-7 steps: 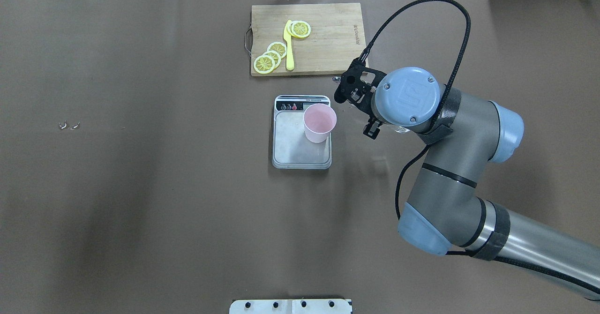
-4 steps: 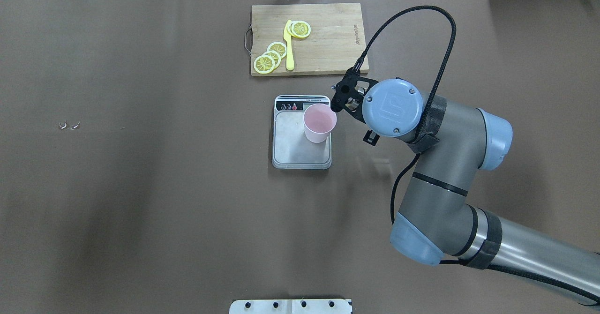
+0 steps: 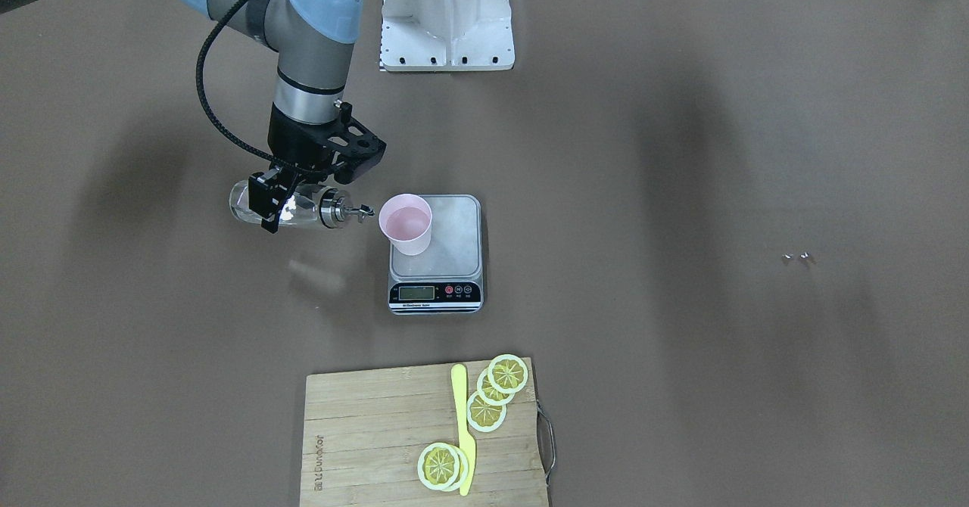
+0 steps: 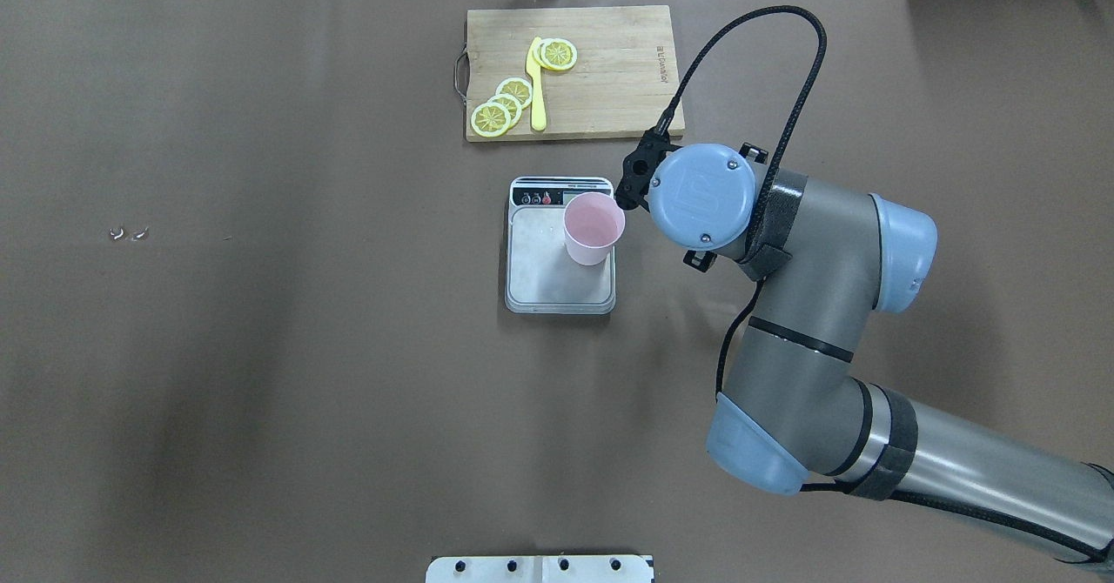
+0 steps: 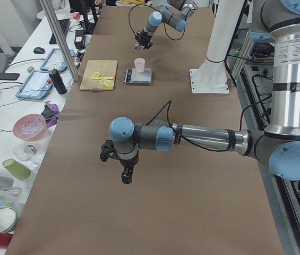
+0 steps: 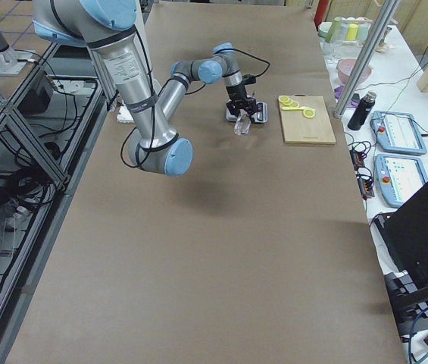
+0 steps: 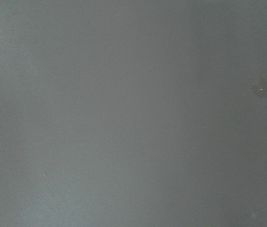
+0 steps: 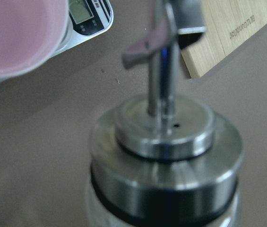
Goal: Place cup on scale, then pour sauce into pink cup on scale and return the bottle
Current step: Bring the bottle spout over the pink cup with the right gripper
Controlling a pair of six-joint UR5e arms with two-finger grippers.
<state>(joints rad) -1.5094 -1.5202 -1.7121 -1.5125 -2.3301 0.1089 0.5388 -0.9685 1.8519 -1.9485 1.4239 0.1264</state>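
The pale pink cup (image 3: 406,223) (image 4: 593,226) stands upright on the near-right part of the silver scale (image 3: 454,223) (image 4: 544,274). My right gripper (image 3: 276,204) is shut on the clear glass bottle (image 3: 306,208), which lies almost level above the table. Its metal spout (image 3: 356,210) points at the cup's rim and stops just short of it. The right wrist view shows the bottle's metal cap (image 8: 164,156) close up, with the cup (image 8: 15,38) at upper left. Clear sauce (image 3: 242,206) shows in the bottle; no stream is visible. My left gripper (image 5: 124,172) hangs over bare table far away; I cannot tell its state.
A wooden cutting board (image 4: 609,70) (image 3: 363,431) with lemon slices and a yellow knife (image 4: 537,87) lies just beyond the scale. Two small metal bits (image 4: 128,233) lie far to the left. The white robot base plate (image 3: 447,15) sits in front of the scale.
My right wrist has shifted left toward the cup and rotated, bringing the bottle's spout close to the cup's rim. Cup and scale have not moved.
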